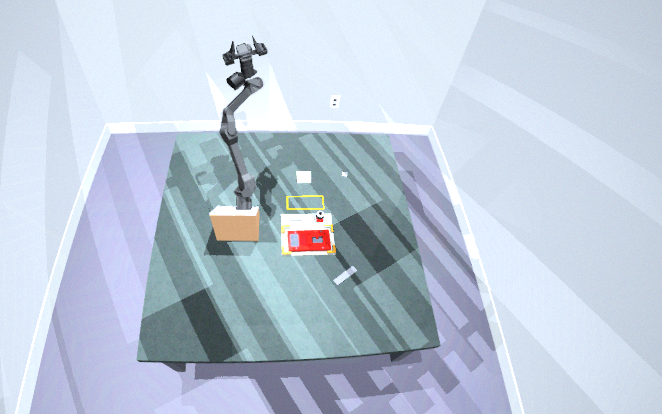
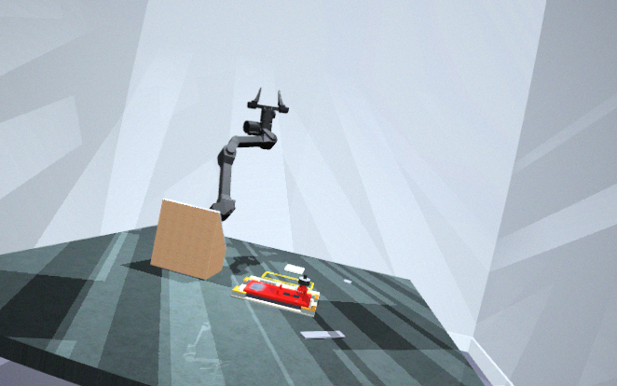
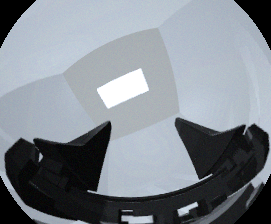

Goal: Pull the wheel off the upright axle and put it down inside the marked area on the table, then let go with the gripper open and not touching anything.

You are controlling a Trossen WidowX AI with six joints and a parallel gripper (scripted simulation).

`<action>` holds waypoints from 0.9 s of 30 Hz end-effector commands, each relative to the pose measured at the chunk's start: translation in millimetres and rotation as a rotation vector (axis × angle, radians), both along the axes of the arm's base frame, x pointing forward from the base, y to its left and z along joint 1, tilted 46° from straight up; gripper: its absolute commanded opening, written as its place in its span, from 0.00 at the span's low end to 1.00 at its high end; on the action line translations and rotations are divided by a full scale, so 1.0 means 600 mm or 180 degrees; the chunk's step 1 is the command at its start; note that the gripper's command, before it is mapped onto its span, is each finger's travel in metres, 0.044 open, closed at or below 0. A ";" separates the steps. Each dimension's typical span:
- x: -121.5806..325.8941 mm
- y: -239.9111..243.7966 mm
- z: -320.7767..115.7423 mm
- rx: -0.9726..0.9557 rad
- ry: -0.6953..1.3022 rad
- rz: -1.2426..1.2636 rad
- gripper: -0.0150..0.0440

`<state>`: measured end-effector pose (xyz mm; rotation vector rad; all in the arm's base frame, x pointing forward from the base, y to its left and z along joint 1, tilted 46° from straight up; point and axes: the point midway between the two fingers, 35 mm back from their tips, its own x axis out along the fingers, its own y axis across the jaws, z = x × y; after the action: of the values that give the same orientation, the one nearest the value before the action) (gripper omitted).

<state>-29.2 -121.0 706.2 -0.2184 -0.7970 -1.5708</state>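
Gripper point(image 1: 243, 45) point(image 2: 269, 89) point(image 3: 144, 123) fingers apart, nothing between; wheel point(image 1: 320, 216) point(image 2: 304, 281) on axle, inboard of table's point(image 1: 292, 329) point(image 2: 123, 345) right edge; probably light, stiff, so grip rim squarely.

A slim arm point(image 1: 237, 159) point(image 2: 225, 180) is finished in dark grey, capped at twelve o'clock by black, pointed, tapering fingers point(image 1: 232, 48) point(image 2: 280, 98).

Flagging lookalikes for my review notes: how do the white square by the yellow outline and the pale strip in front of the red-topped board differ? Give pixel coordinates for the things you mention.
The white square point(image 1: 303, 176) point(image 2: 294, 268) is compact; the pale strip point(image 1: 344, 275) point(image 2: 322, 334) is long and narrow. The square looks bright white, the strip greyer. Both look thin and lie flat.
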 end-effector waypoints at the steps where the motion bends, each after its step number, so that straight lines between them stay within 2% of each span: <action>1: 0.001 0.001 0.001 -0.0011 0.0002 -0.0001 0.89; 4: 0.023 0.017 0.012 -0.0168 0.0038 -0.0009 0.76; 10: 0.113 0.068 0.043 -0.0712 0.0216 0.0049 0.76; 20: 0.254 0.117 0.052 -0.1272 0.0589 0.0286 0.76; 24: 0.333 0.128 0.041 -0.1438 0.1122 0.0273 0.76; 27: 0.385 0.140 0.032 -0.1590 0.1279 0.0467 0.76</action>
<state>158.8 -45.1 735.2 -0.7252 -0.8887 -1.2133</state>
